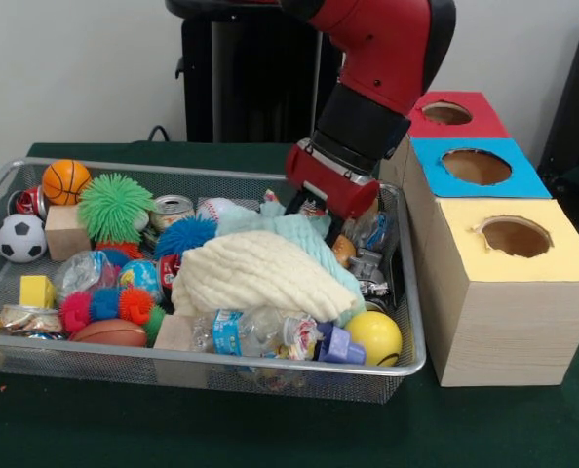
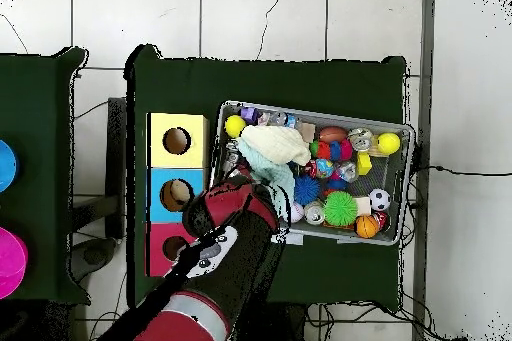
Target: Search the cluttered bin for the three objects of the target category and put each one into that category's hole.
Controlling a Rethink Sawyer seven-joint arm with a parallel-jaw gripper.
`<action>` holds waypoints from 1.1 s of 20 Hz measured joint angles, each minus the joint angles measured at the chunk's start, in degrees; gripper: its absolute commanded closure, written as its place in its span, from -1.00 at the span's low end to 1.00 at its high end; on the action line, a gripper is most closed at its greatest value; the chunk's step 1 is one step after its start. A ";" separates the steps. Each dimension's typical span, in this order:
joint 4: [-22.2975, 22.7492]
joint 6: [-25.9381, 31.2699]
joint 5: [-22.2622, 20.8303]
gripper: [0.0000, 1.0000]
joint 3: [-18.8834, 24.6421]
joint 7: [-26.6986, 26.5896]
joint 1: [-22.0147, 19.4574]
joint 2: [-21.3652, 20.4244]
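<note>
A crumpled clear plastic bottle (image 1: 243,332) with a blue label and a smooth yellow ball (image 1: 373,337) are pressed against the near wall of the wire-mesh bin (image 1: 299,369), beside a purple plastic piece (image 1: 334,345). Behind them a cream waffle-knit cloth (image 1: 260,273) is heaped over a pale teal cloth (image 1: 309,237), and whatever lies beneath both is hidden. No plush animal can be made out in either view; a small tan-orange shape (image 1: 343,250) beside the cloths is too covered to be identified.

The gripper (image 1: 319,213) is lowered into the bin's far right corner, just beyond the cloths, and its tips are sunk among the clutter and screened by the red wrist housing (image 1: 333,180); the gripper is open. In the overhead view the arm covers that corner completely.

The red-topped hole (image 1: 446,113) is seen on the farthest wooden box, outside the bin and beyond the gripper, with the blue-topped hole (image 1: 476,166) and the yellow-topped hole (image 1: 516,236) nearer. Part of the red box is cut off by the arm.

On the left a spiky green rubber ball (image 1: 114,206), a small basketball (image 1: 66,180), a soccer ball (image 1: 20,238) and a wooden block (image 1: 67,232) are seen.
</note>
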 measured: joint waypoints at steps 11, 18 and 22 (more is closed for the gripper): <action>-1.10 -15.39 16.06 -1.00 -21.40 0.00 11.57 15.76; -1.16 -28.52 29.91 -1.00 -31.26 0.00 12.93 22.53; -1.17 -34.32 32.67 -1.00 -33.49 0.00 11.07 23.04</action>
